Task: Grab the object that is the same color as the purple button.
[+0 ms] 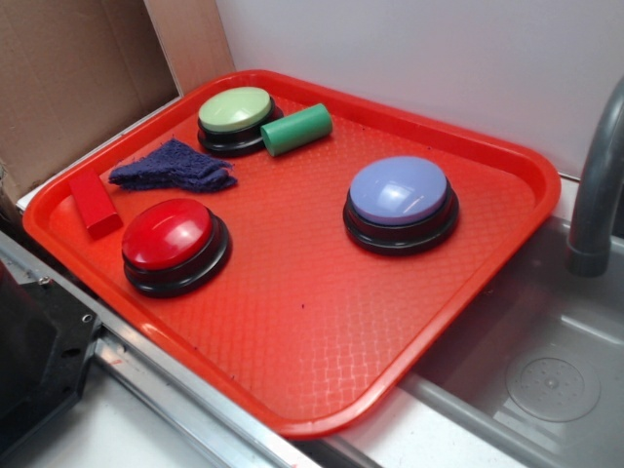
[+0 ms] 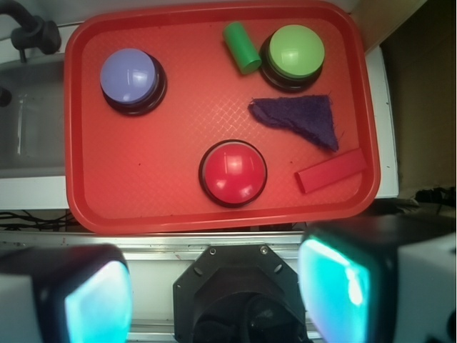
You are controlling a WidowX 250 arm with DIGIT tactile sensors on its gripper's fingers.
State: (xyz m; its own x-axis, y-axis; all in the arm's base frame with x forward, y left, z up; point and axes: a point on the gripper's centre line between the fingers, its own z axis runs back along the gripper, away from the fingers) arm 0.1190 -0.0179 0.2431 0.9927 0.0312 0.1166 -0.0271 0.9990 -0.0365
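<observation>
Probably the purple cloth (image 2: 300, 118), matching the purple button (image 2: 129, 76), is feeling soft and light, so pinching its thick middle is looking best, while the tool (image 2: 214, 296) is waiting with fingers apart.

dark purple-blue cloth (image 1: 174, 166), lavender button (image 1: 400, 192), red diamond-textured tray (image 1: 322, 322)

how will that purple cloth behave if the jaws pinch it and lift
The purple cloth looks fuzzy and lies flat on the tray, so it will probably droop, not hold shape. It seems light and unlikely to roll. Its nap should grip well.
</observation>
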